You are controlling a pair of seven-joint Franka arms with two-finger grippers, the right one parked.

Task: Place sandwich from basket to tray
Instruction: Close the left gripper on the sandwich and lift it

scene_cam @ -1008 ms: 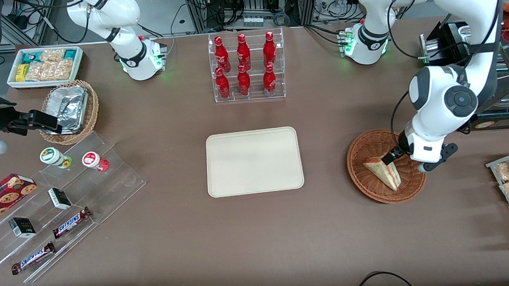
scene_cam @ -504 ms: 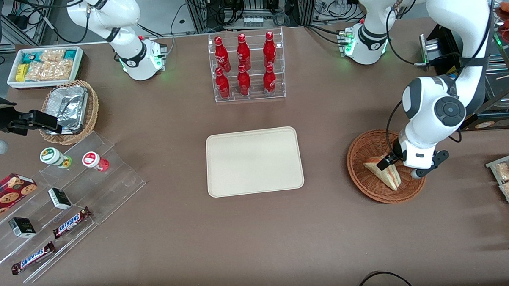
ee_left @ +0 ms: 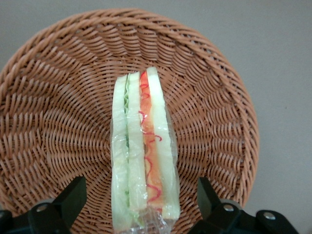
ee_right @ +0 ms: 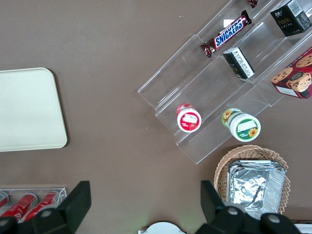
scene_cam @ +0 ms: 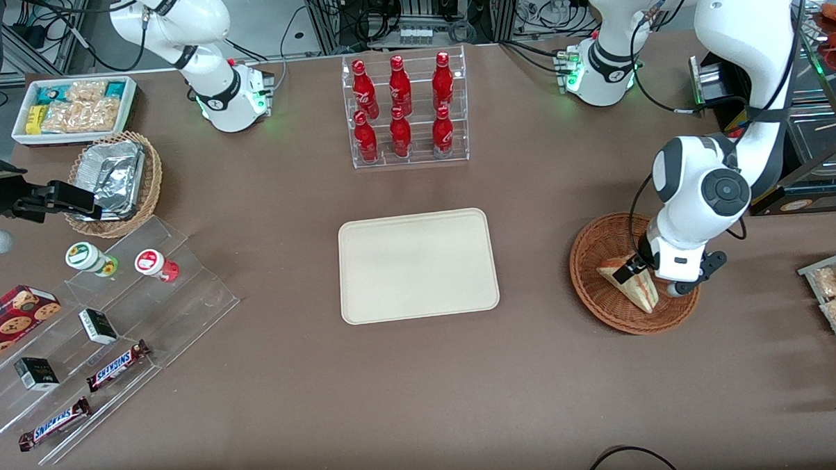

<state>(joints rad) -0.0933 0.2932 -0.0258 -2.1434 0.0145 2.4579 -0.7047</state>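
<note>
Brown surface [scene_cam: 534, 370]: the sandwich [ee_left: 142, 156] stands on edge in the basket [ee_left: 209, 97], toward the working arm's end. The pincer [ee_left: 141, 207] hangs released astride it; squeezing gently across the bread faces seems best before carrying to the tray [scene_cam: 417, 265].

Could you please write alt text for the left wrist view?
A wrapped sandwich stands on edge in the round wicker basket, red and green filling showing. The open end effector hovers just above, one finger on each side of it.
</note>
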